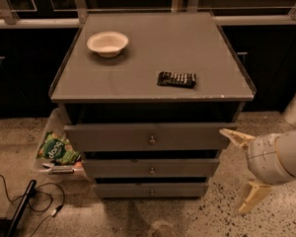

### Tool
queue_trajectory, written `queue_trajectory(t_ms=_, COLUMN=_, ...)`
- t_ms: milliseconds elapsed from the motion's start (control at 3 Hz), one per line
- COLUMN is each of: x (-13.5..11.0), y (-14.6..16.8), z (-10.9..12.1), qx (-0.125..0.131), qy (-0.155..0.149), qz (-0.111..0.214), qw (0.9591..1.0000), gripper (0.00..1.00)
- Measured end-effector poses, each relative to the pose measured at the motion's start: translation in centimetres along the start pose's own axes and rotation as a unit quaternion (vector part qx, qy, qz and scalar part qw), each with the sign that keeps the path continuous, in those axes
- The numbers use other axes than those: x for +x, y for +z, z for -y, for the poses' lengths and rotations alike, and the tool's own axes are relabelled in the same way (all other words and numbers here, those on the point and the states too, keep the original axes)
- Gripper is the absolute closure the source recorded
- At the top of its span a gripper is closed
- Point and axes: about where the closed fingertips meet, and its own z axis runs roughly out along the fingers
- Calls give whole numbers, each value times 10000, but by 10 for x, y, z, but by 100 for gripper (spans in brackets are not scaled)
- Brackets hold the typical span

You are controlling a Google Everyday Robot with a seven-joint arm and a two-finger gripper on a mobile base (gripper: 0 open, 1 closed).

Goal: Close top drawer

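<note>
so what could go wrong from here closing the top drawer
1. The claw is open and sits off the right end of the top drawer, apart from it; a push from there may hit only the corner and skew the drawer instead of sliding it in.
2. Its upper finger points at the front's right edge and could catch there.
3. A hard shove may jolt the bowl on top.

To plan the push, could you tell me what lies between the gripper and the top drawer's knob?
Only the bare grey front of the top drawer; the camera view shows the open gripper by its right end, with nothing else before the knob.
</note>
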Motion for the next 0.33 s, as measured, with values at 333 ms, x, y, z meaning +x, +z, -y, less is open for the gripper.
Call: queue_trajectory(t_ms=333, x=0, y=-9, z=-1, qx=75, qy=-71, qz=-55, qw=9999, gripper=0)
